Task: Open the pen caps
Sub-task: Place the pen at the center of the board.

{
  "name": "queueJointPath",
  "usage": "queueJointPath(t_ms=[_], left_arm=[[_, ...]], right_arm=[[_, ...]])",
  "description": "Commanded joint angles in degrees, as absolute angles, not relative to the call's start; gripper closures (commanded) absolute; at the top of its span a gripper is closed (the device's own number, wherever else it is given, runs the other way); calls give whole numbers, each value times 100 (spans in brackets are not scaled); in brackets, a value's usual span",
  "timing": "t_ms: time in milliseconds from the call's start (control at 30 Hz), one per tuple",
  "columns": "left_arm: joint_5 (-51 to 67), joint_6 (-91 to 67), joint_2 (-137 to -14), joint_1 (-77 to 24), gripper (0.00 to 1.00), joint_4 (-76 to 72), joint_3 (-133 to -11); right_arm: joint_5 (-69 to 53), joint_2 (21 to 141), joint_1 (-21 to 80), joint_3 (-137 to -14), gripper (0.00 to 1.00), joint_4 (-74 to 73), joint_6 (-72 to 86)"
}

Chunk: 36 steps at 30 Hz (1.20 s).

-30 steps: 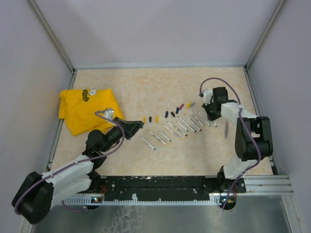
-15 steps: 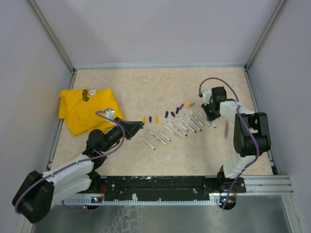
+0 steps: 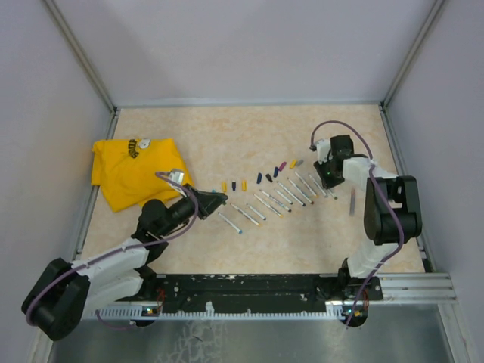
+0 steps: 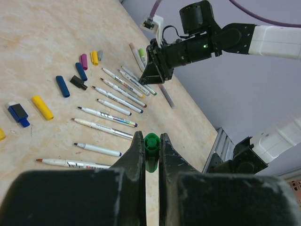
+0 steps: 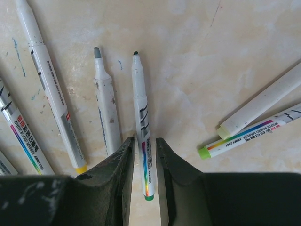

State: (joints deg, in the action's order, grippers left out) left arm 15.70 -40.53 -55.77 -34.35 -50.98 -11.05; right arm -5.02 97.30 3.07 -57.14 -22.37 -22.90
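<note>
the left gripper (image 4: 151, 140) is clenched on a green cap (image 4: 151, 157). the right gripper (image 5: 145, 141), at far right, stands released around a pen (image 5: 139, 94) lying on the table (image 5: 211, 56).

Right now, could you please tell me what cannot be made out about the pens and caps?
Green cap, left wrist: lower end hidden between the left jaws.
Grey-tipped pen, right wrist: rear end hidden behind the right jaws.
Whitish pen, right wrist: cut off by the right edge.
Pen row, top view: print too small to read.
</note>
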Motion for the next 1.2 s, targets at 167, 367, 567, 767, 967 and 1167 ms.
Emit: queueJointPath(t_ms=[167, 367, 567, 767, 967, 1167], left_arm=[[2191, -4436, -6502, -3483, 100, -5661, -1462], [2132, -4394, -7252, -3843, 100, -5826, -1867], [1252, -3905, -7973, -4601, 100, -5155, -2778], [904, -3761, -8887, -4992, 100, -4587, -3779], [934, -3648, -9746, -5137, 100, -3955, -4796], [1039, -3604, -10219, -5159, 100, -3654, -5396]], right_arm=[[-589, 8770, 264, -5676, 72, -2113, -2270], [-707, 8358, 264, -5574, 71, -2058, -2263], [-970, 7789, 264, -5460, 71, -2041, -2202], [-1037, 7314, 242, -5345, 71, -1965, -2159], [-1123, 7100, 151, -5299, 71, -1942, -2118], [-1136, 7041, 106, -5290, 70, -1926, -2101]])
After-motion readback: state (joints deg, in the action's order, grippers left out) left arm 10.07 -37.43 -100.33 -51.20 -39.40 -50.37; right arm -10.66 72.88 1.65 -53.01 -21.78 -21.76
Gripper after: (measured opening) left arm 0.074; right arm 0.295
